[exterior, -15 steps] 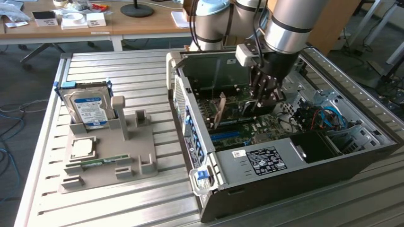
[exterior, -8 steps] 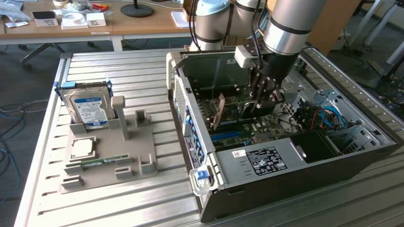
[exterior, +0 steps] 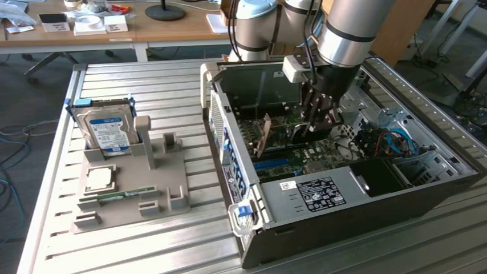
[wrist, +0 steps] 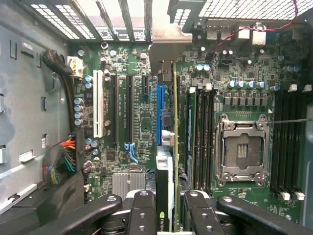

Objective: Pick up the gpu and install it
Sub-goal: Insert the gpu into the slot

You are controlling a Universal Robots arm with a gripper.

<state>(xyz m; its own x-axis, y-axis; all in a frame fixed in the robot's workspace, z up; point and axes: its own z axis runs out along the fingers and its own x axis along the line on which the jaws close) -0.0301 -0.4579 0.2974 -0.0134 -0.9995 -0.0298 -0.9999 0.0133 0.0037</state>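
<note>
The end effector reaches down into an open computer case lying on a slatted metal desk, its fingers clamped on either side of the gpu. The card stands on edge between them and runs away from the end effector along the motherboard's blue expansion slot; whether it is seated cannot be told. An empty CPU socket lies beside the end effector. Well apart, outside the case, a blue-labelled hard drive stands in a gray holder.
</note>
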